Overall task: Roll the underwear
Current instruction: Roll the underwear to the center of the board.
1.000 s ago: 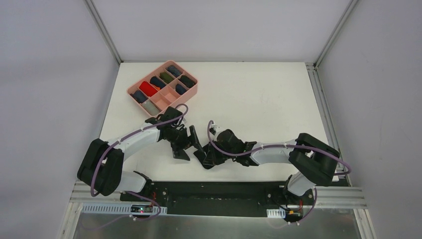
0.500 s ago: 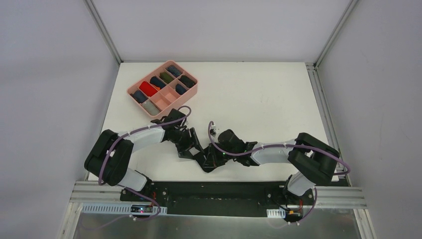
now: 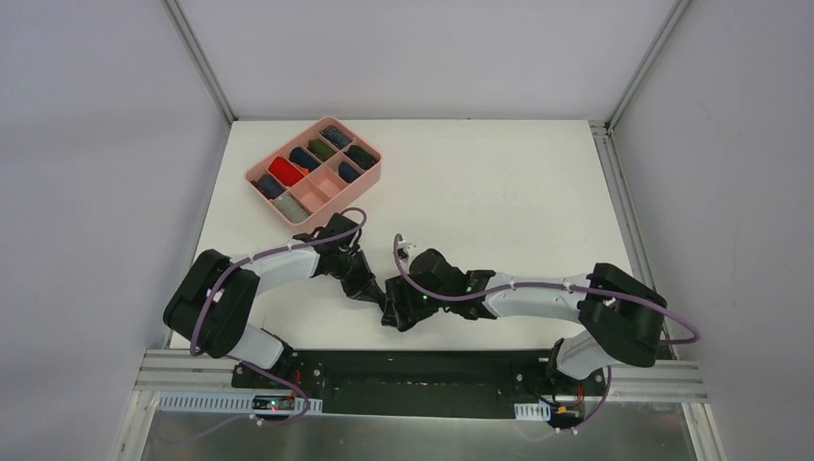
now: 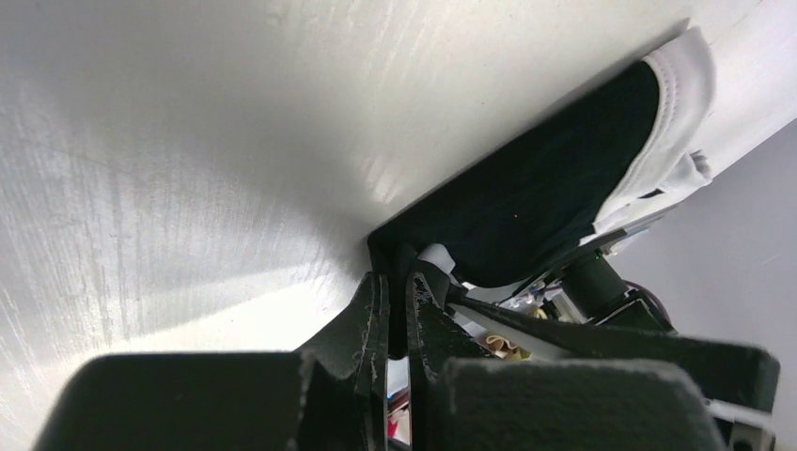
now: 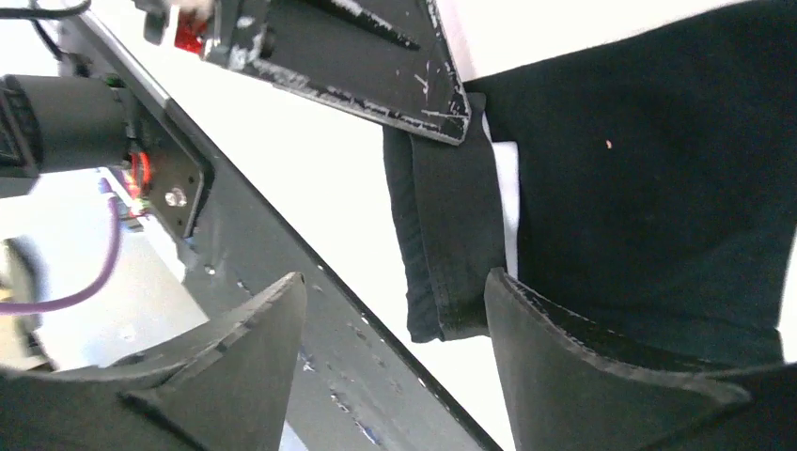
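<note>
The black underwear lies flat on the white table at the tips of the left gripper. Its long axis runs slantwise away from those tips and to their right. The white waistband is at the far end, and any lettering on it is too small to read. The left gripper's fingers are pressed almost together, pinching the near folded edge of the cloth.

The right gripper hovers with its fingers spread wide. A narrow folded strip of the same cloth runs lengthwise away from the gap between them. The broad black panel lies beyond its right finger and partly under it.

In the top view the two grippers meet over the garment and hide most of it; its outline there cannot be made out.
</note>
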Robot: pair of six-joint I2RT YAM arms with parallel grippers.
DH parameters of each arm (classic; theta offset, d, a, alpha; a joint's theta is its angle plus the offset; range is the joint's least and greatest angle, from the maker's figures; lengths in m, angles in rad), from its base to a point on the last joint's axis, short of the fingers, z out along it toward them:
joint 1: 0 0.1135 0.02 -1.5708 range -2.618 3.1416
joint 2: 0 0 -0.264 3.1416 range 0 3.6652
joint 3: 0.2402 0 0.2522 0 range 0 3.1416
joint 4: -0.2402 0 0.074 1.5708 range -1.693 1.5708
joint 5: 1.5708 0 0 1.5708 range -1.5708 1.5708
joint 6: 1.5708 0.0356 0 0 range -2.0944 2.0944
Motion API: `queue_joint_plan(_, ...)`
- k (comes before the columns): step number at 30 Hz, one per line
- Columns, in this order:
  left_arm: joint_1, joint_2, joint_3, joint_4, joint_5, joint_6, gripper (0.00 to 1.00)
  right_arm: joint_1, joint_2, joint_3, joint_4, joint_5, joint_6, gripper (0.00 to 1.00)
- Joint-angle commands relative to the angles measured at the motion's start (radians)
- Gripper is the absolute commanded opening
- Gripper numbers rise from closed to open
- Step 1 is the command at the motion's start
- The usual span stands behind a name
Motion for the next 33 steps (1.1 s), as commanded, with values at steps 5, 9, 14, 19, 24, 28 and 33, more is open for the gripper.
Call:
queue_joint_plan(5,-0.01,-0.038,-0.013,-0.006,-0.039,-0.054,0.0,0.148,-0.033,0.181,-0.402,0.5,-0.182,0.71)
queue_joint_plan(9,-0.01,-0.034,-0.006,-0.006,-0.039,-0.057,0.0,0.2,0.006,0.223,-0.433,0.578,-0.225,0.65)
queue_joint_plan(14,-0.011,-0.033,-0.002,-0.006,-0.04,-0.055,0.0,0.237,0.076,0.279,-0.456,0.58,-0.26,0.62)
queue_joint_plan(19,-0.01,-0.033,0.001,-0.006,-0.041,-0.059,0.0,0.27,0.132,0.316,-0.454,0.593,-0.283,0.62)
queue_joint_plan(24,-0.01,-0.039,0.001,-0.006,-0.044,-0.061,0.0,0.283,0.178,0.351,-0.478,0.624,-0.287,0.6)
queue_joint_plan(28,-0.01,-0.044,-0.003,-0.006,-0.043,-0.06,0.0,0.284,0.205,0.356,-0.482,0.645,-0.289,0.53)
queue_joint_plan(33,-0.01,-0.057,-0.009,-0.006,-0.05,-0.067,0.0,0.284,0.21,0.346,-0.481,0.655,-0.273,0.2)
